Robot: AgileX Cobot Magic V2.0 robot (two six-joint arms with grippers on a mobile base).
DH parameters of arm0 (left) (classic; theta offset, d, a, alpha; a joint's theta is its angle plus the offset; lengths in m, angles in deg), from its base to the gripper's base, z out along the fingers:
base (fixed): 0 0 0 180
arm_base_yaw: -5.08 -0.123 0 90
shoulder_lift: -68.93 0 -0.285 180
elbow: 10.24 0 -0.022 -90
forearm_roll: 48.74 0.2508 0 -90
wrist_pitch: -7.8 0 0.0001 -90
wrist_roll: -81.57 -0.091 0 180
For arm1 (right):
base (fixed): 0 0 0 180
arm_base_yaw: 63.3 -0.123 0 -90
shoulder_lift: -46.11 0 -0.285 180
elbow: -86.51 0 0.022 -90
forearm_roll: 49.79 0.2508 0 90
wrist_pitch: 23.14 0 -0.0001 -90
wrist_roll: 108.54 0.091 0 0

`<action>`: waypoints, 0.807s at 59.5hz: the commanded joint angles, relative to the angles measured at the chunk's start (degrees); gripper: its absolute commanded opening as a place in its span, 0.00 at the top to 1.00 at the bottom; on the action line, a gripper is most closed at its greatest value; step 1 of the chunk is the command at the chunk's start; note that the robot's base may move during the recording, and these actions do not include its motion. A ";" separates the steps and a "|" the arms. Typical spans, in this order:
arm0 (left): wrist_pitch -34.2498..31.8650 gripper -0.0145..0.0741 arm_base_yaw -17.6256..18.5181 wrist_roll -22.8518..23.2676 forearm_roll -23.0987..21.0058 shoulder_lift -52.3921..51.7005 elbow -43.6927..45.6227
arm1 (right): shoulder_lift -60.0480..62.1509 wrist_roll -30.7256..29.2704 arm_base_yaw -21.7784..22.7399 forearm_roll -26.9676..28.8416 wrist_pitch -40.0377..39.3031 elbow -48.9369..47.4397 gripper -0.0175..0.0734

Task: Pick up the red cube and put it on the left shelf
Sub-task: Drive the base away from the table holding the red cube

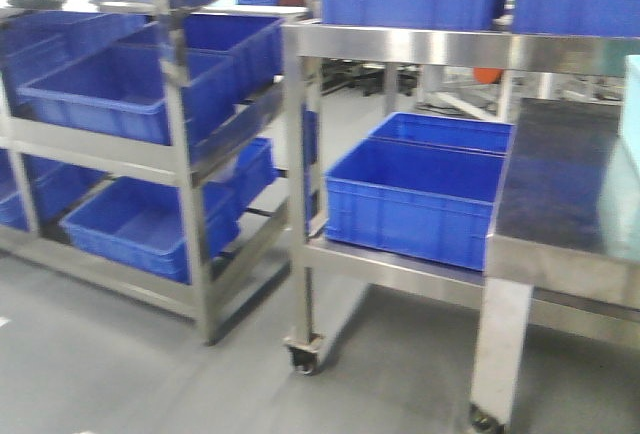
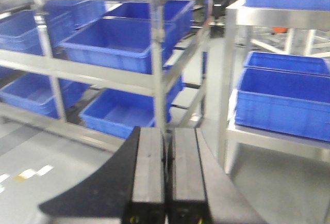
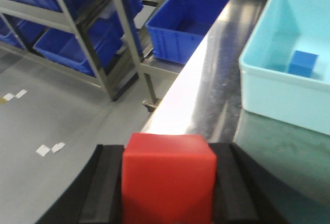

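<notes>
The red cube (image 3: 167,177) sits clamped between the two black fingers of my right gripper (image 3: 168,154), held above the near end of a steel table (image 3: 216,84). My left gripper (image 2: 166,146) is shut with its pads pressed together and nothing between them; it faces the left shelf (image 2: 154,74), a steel rack holding blue bins. That same left shelf (image 1: 180,154) fills the left half of the front view. Neither gripper nor the cube shows in the front view.
A second steel rack (image 1: 400,49) with blue bins (image 1: 415,199) stands to the right of the left shelf, on castors. On the steel table sits a light cyan tub (image 3: 289,53) holding a blue cube (image 3: 303,63). Grey floor (image 1: 100,354) lies in front of the racks.
</notes>
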 commanded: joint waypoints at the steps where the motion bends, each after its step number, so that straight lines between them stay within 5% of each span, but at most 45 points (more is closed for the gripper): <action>1: -5.13 0.72 0.23 0.05 -0.17 -0.82 -1.32 | 0.11 -0.34 -0.02 0.32 -4.02 -1.74 0.75; 48: -5.13 0.72 0.23 0.05 -0.17 -0.82 -1.32 | 0.11 -0.34 -0.02 0.32 -3.95 -1.74 0.75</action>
